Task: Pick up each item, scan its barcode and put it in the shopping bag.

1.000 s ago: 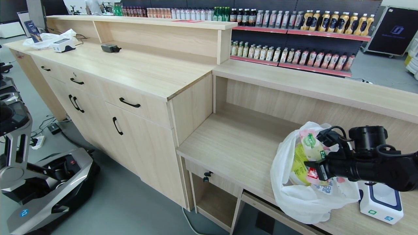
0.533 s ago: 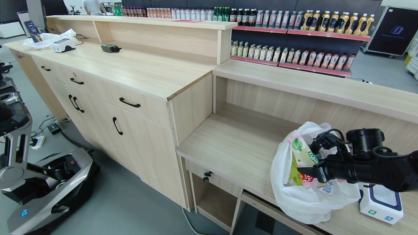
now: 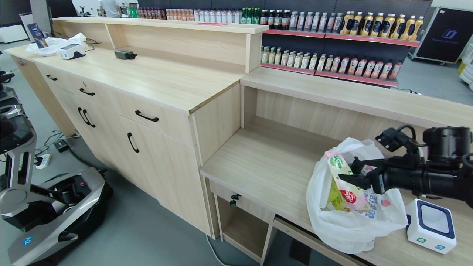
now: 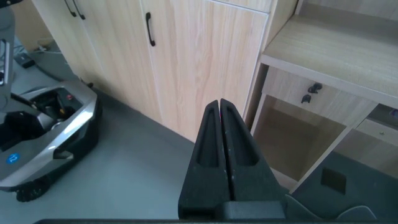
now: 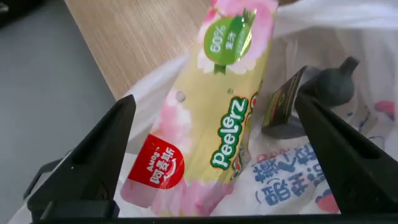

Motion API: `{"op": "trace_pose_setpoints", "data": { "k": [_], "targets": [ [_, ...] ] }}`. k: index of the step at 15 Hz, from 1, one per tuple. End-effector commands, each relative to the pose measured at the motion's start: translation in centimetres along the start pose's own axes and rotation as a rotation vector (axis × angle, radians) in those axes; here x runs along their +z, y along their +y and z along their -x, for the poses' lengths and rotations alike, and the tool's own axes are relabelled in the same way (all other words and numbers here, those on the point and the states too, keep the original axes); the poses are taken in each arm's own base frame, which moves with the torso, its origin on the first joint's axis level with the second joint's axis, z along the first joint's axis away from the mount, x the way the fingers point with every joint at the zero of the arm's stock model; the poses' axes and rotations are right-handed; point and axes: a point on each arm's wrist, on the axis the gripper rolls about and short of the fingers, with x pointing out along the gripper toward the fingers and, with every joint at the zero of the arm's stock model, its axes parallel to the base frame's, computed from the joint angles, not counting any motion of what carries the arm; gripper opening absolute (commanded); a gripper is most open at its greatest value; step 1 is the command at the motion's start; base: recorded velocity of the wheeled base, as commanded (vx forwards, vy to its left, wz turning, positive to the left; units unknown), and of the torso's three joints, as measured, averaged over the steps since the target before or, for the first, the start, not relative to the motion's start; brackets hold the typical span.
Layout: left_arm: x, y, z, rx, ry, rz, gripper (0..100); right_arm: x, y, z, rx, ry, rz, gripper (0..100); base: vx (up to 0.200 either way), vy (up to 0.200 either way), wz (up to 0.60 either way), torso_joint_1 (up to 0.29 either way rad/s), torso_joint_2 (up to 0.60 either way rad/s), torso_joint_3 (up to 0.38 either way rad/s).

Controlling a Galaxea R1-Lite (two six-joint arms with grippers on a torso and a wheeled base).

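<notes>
A white plastic shopping bag point(image 3: 351, 227) stands on the lower counter near its front edge. A pink and yellow snack pack point(image 3: 342, 181) stands upright in it point(image 5: 217, 124), beside a small dark box point(image 5: 283, 106). My right gripper point(image 3: 349, 170) hovers at the bag's mouth, open; its fingers point(image 5: 87, 168) flank the pack without touching it, with my right gripper point(image 5: 214, 106) centred over it. My left gripper point(image 4: 220, 109) hangs shut and empty over the grey floor in front of the cabinets.
A white barcode scanner point(image 3: 430, 225) sits on the counter just right of the bag. The lower counter point(image 3: 266, 162) lies bare to the bag's left. A taller counter point(image 3: 155, 77) with drawers rises at the left. Drink shelves point(image 3: 325, 40) stand behind.
My right gripper lowered the snack pack into the bag, opened, and drew back up and to the right. The pack stays in the bag. The left arm has not moved.
</notes>
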Motion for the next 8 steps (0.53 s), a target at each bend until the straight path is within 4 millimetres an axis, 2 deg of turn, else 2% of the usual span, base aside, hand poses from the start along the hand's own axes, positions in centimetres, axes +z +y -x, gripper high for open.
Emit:
{"op": "trace_pose_setpoints", "data": {
  "k": [1,4,6,8],
  "targets": [
    [0.0,0.0,0.0,0.000,0.000,0.000,0,3.4,1.2,5.9,-0.069,-0.137,0.099,100,0.000,0.000,0.00,0.000,0.00,0.000],
    [0.0,0.0,0.0,0.000,0.000,0.000,0,2.8,-0.2,9.6,-0.223,-0.106,0.251,100,0.000,0.000,0.00,0.000,0.00,0.000],
    [0.0,0.0,0.0,0.000,0.000,0.000,0,2.8,-0.7,11.1,-0.332,-0.088,0.285,100,0.000,0.000,-0.60,0.000,0.00,0.002],
    [0.0,0.0,0.0,0.000,0.000,0.000,0,3.6,-0.9,12.0,-0.386,-0.131,0.284,100,0.000,0.000,-0.60,0.007,0.00,0.005]
  ]
}}
